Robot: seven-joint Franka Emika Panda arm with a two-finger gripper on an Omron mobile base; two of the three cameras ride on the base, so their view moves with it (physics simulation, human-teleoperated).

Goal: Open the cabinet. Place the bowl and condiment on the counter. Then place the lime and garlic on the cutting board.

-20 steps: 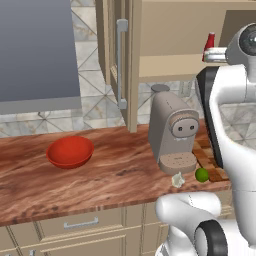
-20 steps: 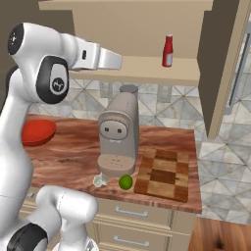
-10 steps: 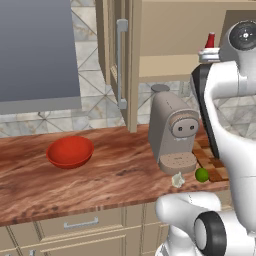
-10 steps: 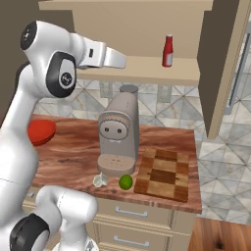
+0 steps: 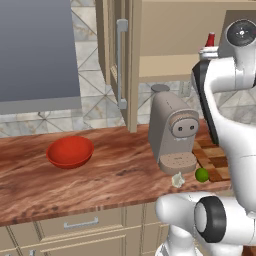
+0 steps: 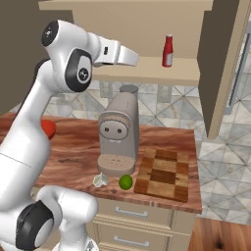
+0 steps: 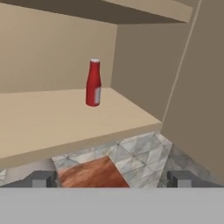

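Observation:
The cabinet (image 6: 142,22) stands open, its doors swung out to both sides. On its lower shelf the condiment (image 6: 168,50) stands upright, a slim red bottle with a white cap (image 7: 93,83). My gripper (image 7: 111,179) is open and empty, level with the shelf's front edge, left of the bottle and a fair way short of it (image 6: 133,59). The red bowl (image 5: 70,151) sits on the counter (image 5: 115,175) at the left. The garlic (image 6: 101,180) and the lime (image 6: 126,182) lie on the counter by the front edge, left of the checkered cutting board (image 6: 164,174).
A grey coffee machine (image 6: 117,135) stands on the counter under the shelf, just behind the garlic and lime. The open left door with its bar handle (image 5: 120,62) juts out over the counter. Beige drawers (image 5: 80,225) run below.
The arm has risen, and the hand has reached further right along the shelf towards the bottle. The jaws have stayed open. Nothing on the counter has moved.

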